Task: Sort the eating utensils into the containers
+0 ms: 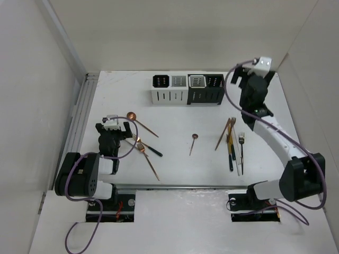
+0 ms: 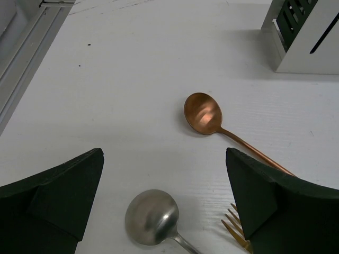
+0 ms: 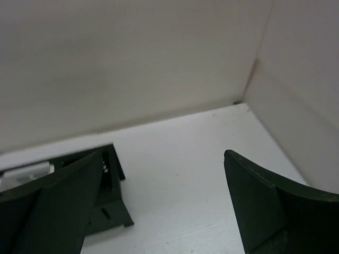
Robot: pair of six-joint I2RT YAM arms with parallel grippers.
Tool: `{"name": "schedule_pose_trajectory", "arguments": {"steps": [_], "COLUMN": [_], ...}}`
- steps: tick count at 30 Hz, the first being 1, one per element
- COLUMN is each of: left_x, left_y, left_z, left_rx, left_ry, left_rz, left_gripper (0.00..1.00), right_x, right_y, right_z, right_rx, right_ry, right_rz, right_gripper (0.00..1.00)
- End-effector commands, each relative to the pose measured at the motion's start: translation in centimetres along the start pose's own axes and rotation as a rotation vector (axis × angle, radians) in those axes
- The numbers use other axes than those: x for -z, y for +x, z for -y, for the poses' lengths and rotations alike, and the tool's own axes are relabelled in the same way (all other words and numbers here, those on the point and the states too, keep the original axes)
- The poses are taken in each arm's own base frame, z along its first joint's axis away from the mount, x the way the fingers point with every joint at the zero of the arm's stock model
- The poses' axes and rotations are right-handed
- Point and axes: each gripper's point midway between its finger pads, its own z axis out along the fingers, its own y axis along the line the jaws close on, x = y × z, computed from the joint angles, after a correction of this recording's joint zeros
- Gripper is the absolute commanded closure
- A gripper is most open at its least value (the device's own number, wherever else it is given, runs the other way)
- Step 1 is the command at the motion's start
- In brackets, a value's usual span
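Your utensils lie loose on the worktop (image 1: pixel 175 169): a copper spoon (image 2: pixel 203 113), a silver spoon (image 2: pixel 152 217) and a gold fork (image 2: pixel 233 228) at the left, one small spoon (image 1: pixel 194 142) in the middle, and a cluster of forks and other slim pieces (image 1: pixel 234 143) at the right. The four joined containers (image 1: pixel 186 89) stand toward the far side, white pair left, black pair right. Your left gripper (image 2: pixel 164 159) hangs spread wide over the two spoons. Your right gripper (image 3: pixel 162 159), also spread, is raised near the black end.

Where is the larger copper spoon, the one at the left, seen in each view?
Top external: larger copper spoon left of centre, nearer the arms than the white end of the containers.
Left wrist: near centre, bowl uppermost.
Right wrist: not in it.
Shared landmark: the containers, top right in left wrist, bottom left in right wrist.
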Motion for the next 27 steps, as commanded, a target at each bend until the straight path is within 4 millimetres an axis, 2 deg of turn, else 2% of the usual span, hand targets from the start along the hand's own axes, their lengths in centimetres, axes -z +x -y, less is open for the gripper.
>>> {"name": "schedule_pose_trajectory", "arguments": {"steps": [1, 3, 4, 5, 6, 7, 8, 9, 10, 11, 12, 13, 14, 15, 17, 18, 20, 22, 23, 27], "left_x": [-0.6, -0.5, -0.5, -0.5, -1.0, -0.9, -1.8, -2.5, -2.7, -3.8, -4.2, -4.5, -4.6, -5.0, -5.8, -6.2, -6.5, -6.5, -6.2, -5.5], "left_y": [-7.1, -7.2, -7.2, -6.9, -8.1, -7.6, -9.5, -10.6, -9.7, -14.2, -15.6, -16.9, -18.2, -20.3, -21.9, -22.2, -21.6, -21.3, -21.8, -19.2], "left_z": [0.4, 0.4, 0.2, 0.0, 0.1, 0.3, 0.7, 1.1, 1.6, 2.3, 1.8, 1.5, 0.0, -0.6, -1.5, -1.6, -1.0, -0.2, -0.1, 1.1], "left_rx": [0.026, 0.026, 0.027, 0.040, 0.042, 0.025, 0.024, 0.010, -0.037, -0.153, -0.162, -0.159, -0.173, -0.228, -0.279, -0.299, -0.310, -0.288, -0.271, -0.189], "left_ry": [0.020, 0.020, 0.009, -0.003, -0.003, 0.013, 0.030, 0.048, 0.076, 0.120, 0.090, 0.058, -0.027, -0.066, -0.117, -0.117, -0.095, -0.075, -0.075, -0.025], "left_rz": [0.263, 0.263, 0.263, 0.253, 0.272, 0.245, 0.255, 0.231, 0.106, 0.164, 0.167, 0.178, 0.193, 0.227, 0.211, 0.187, 0.112, 0.095, 0.107, 0.022], "left_gripper": [0.01, 0.01, 0.01, 0.01, 0.01, 0.01, 0.01, 0.01, 0.01, 0.01, 0.01, 0.01, 0.01, 0.01, 0.01, 0.01, 0.01, 0.01, 0.01, 0.01], "right_x": [3.2, 4.2, 4.9, 6.1, 3.8, 5.6, 6.3, 7.3, 8.4, 10.3, 12.1, 13.2, 14.8, 16.7, 18.4, 19.4, 19.5, 20.0, 20.2, 19.5], "right_y": [-4.0, -4.0, -5.0, -3.2, -2.8, 1.5, 2.1, 2.7, 3.7, 6.9, 8.0, 9.6, 11.5, 14.8, 16.8, 18.2, 19.2, 20.7, 21.2, 21.9], "right_z": [1.8, 2.3, 3.4, 4.0, 0.9, -1.0, 0.8, 0.5, 0.6, 2.0, 2.8, 3.0, 2.4, 3.1, 2.0, 2.2, 2.6, 4.0, 4.4, 5.7], "right_rx": [0.222, 0.397, 0.419, 0.537, 0.281, 0.267, 0.189, 0.135, 0.081, 0.116, 0.107, 0.072, 0.048, 0.049, -0.020, -0.021, -0.043, -0.057, -0.055, -0.059], "right_ry": [0.210, 0.299, 0.399, 0.375, 0.151, 0.023, 0.014, -0.027, -0.007, 0.068, 0.095, 0.117, 0.082, 0.095, 0.055, 0.062, 0.089, 0.136, 0.151, 0.225], "right_rz": [-0.143, -0.200, -0.215, -0.352, -0.457, -0.639, -0.755, -0.796, -0.830, -0.898, -0.938, -0.981, -1.056, -1.150, -1.223, -1.258, -1.265, -1.308, -1.325, -1.337], "right_gripper": [0.00, 0.00, 0.00, 0.00, 0.00, 0.00, 0.00, 0.02, 0.03, 0.04, 0.12, 0.33, 0.44, 0.52, 0.55, 0.57, 0.59, 0.65, 0.67, 0.70]}}
